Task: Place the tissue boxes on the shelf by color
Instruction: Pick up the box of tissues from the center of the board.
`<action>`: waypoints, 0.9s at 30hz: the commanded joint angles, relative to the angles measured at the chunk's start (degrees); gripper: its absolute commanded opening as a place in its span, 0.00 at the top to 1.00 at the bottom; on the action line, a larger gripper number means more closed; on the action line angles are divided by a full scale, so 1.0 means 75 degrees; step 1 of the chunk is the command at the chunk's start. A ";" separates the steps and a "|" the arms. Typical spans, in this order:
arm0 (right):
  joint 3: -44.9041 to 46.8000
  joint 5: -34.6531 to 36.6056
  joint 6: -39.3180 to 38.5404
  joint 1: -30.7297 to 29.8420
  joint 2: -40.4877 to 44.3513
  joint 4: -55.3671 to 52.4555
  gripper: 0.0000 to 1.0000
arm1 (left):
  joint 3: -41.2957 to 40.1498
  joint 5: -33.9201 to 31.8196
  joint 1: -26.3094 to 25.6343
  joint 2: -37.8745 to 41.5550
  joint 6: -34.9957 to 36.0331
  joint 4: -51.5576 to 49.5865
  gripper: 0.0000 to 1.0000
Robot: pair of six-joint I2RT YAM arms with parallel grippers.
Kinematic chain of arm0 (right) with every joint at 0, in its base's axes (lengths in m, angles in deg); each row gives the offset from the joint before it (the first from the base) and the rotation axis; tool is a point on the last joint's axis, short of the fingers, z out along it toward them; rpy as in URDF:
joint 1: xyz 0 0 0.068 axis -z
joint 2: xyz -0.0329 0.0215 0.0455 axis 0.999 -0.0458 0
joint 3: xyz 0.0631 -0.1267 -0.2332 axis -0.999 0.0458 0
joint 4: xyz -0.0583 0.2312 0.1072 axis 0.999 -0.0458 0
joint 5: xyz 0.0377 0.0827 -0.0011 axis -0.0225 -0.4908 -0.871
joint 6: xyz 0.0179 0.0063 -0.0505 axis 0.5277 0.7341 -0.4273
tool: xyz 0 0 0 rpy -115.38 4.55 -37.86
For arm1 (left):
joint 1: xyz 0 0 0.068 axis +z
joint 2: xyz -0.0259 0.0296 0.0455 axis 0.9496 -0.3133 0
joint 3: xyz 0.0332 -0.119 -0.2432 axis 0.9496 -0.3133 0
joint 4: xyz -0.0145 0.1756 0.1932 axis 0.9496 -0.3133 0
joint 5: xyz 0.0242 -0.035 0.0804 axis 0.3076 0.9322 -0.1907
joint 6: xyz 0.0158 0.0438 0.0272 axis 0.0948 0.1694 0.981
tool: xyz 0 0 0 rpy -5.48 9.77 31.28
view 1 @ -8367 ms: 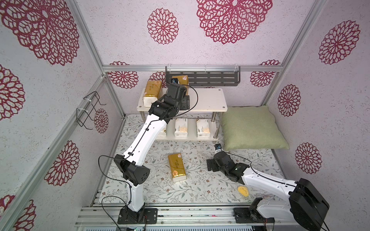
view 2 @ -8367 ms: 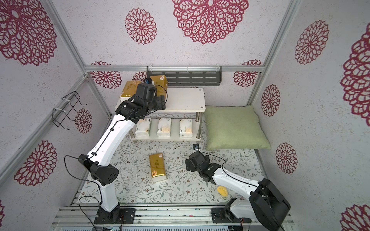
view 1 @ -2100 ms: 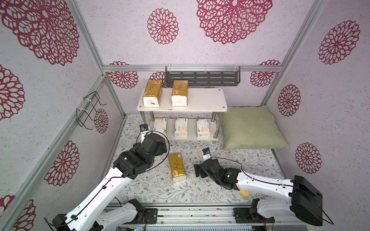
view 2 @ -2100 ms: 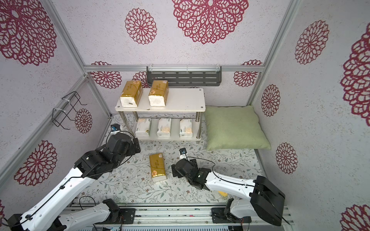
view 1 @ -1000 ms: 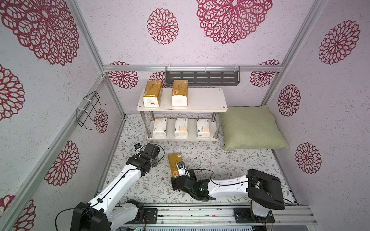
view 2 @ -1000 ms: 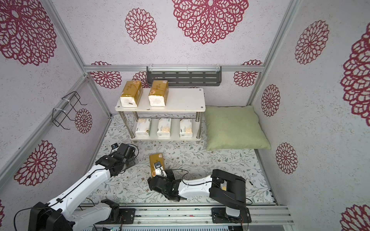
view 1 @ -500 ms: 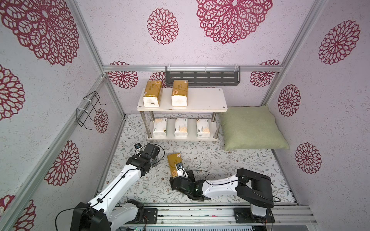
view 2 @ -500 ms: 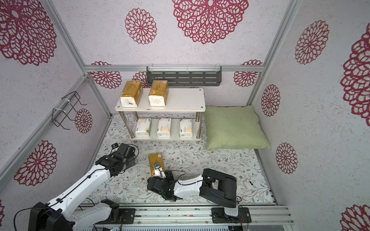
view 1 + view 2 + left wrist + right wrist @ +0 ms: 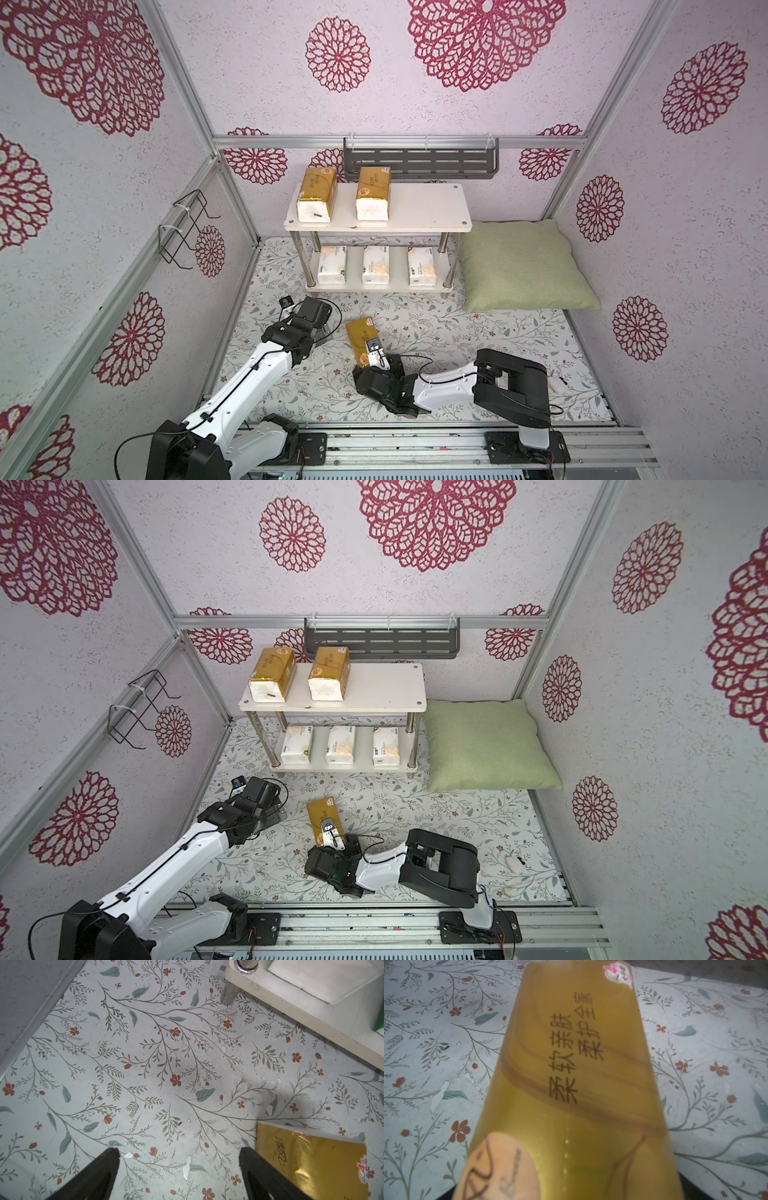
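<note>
Gold tissue pack (image 9: 571,1084), shiny, dark printed script

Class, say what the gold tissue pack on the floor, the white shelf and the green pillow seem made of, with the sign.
Gold tissue pack: probably glossy plastic film; it glares and wrinkles. Shelf: smooth white boards, perhaps painted wood or laminate, on mirror-bright legs, likely chromed metal. Pillow: matt cloth, softly sagging.
</note>
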 commanded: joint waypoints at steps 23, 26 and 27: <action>0.0709 0.0598 -0.1065 -0.0053 0.1089 0.0952 0.17 | -0.0019 -0.0014 0.0073 -0.0127 0.0127 0.0309 0.03; 0.0858 0.0605 -0.1149 -0.0128 0.1489 0.0801 0.18 | -0.0025 -0.0019 0.0066 -0.0135 0.0150 0.0333 0.03; 0.0897 0.0580 -0.1171 -0.0161 0.1643 0.0689 0.18 | -0.0031 -0.0039 0.0075 -0.0123 0.0156 0.0331 0.03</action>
